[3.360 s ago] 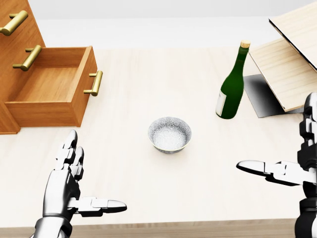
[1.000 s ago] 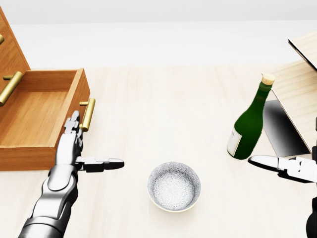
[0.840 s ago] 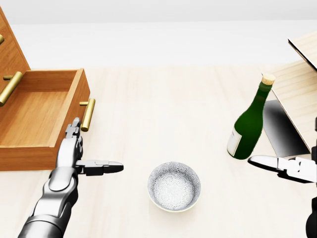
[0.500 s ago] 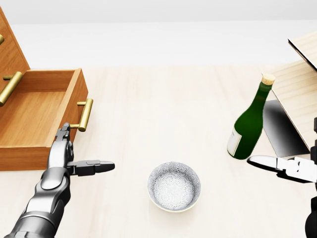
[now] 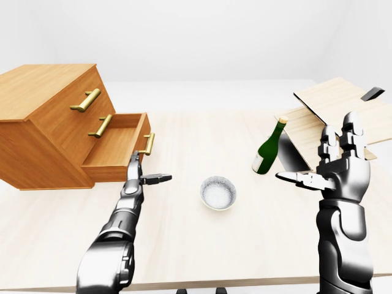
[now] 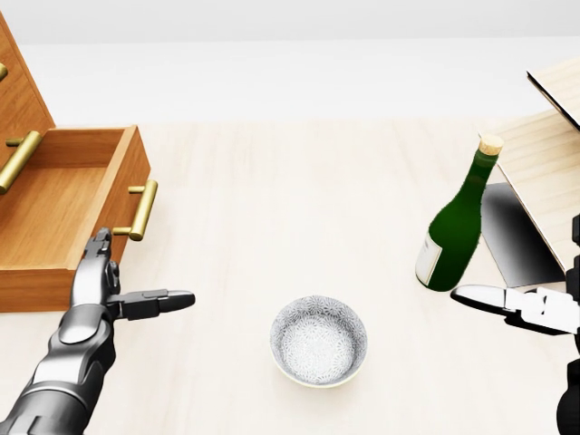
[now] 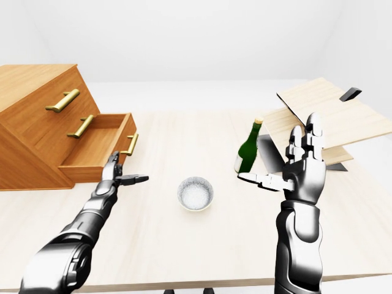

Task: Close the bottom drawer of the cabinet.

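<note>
the bottom drawer (image 6: 63,217) stands pulled out of the cabinet (image 5: 43,122) at the head view's left, its front panel running top to bottom just above the spread left hand (image 6: 109,294), the nearer hand.

One cabinet (image 5: 43,122); three brass handles (image 5: 86,100); one bottle (image 6: 458,217); one bowl (image 6: 319,341).

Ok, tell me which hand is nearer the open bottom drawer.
Left. The left hand is open at the bottom drawer, its fingers against the drawer's front panel just below the brass handle. The right hand is raised open at the right side of the table, on the near side of the green bottle.
</note>
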Tool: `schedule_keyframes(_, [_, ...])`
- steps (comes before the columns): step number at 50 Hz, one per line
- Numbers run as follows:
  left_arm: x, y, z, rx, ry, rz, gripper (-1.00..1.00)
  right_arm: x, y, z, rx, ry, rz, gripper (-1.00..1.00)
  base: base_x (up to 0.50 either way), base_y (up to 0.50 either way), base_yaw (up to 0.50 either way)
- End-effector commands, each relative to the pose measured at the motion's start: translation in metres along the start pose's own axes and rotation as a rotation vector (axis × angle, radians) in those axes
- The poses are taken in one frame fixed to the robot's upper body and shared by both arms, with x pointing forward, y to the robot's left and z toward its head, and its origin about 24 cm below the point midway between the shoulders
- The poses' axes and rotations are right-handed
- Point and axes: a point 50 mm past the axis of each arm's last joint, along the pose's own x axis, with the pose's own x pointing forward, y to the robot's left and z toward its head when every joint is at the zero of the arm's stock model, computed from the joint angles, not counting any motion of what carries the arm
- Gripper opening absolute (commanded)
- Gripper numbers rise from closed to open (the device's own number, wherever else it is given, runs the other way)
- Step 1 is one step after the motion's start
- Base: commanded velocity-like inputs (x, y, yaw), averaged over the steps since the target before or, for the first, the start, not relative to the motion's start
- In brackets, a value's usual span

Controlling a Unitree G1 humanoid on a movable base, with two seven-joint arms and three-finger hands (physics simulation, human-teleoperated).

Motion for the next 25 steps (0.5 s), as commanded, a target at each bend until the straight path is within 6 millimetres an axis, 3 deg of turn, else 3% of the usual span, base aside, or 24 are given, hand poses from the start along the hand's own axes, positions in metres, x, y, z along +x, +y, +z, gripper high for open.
schedule_keyframes(1, [0.000, 0.014, -0.005, -0.022, 0.028, 0.064, 1.00, 0.000, 0.000, 0.000, 0.000, -0.001, 0.000, 1.00, 0.00, 0.00, 0.00])
schedule_keyframes(25, [0.000, 0.038, -0.006, -0.069, 0.046, 0.236, 1.00, 0.000, 0.000, 0.000, 0.002, -0.001, 0.000, 1.00, 0.00, 0.00, 0.00])
